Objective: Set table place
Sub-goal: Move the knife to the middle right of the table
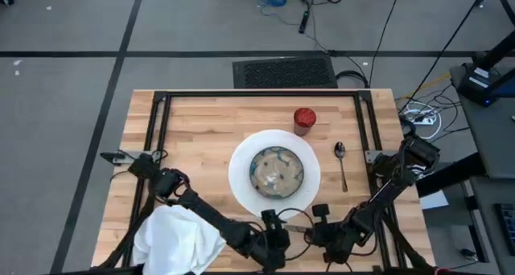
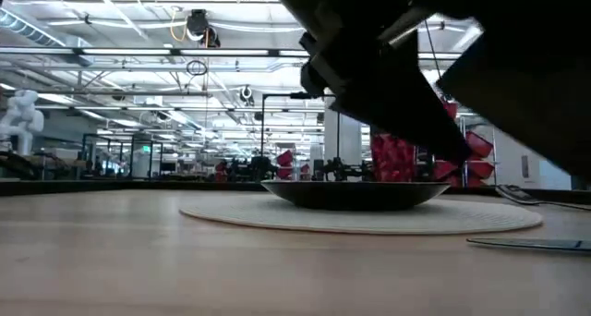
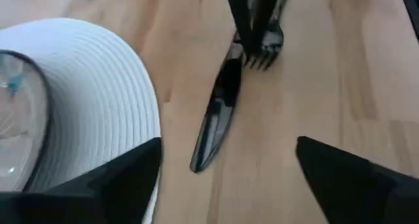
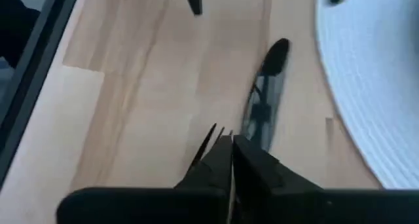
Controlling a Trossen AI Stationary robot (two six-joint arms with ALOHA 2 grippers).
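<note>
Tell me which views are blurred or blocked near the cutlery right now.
Left wrist view: knife and fork soft, placemat glaring white. Right wrist view: right claw shut on the fork, knife smeared. Low view: dark arms block the top, bowl in silhouette. High view: clear.

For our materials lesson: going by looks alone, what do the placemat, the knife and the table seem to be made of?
Placemat: probably woven fabric, white, with fine concentric ridges. Knife: metal, polished, its blade mirror-dark with reflections. Table: wood, pale planks with visible grain and joints, matte finish.
</note>
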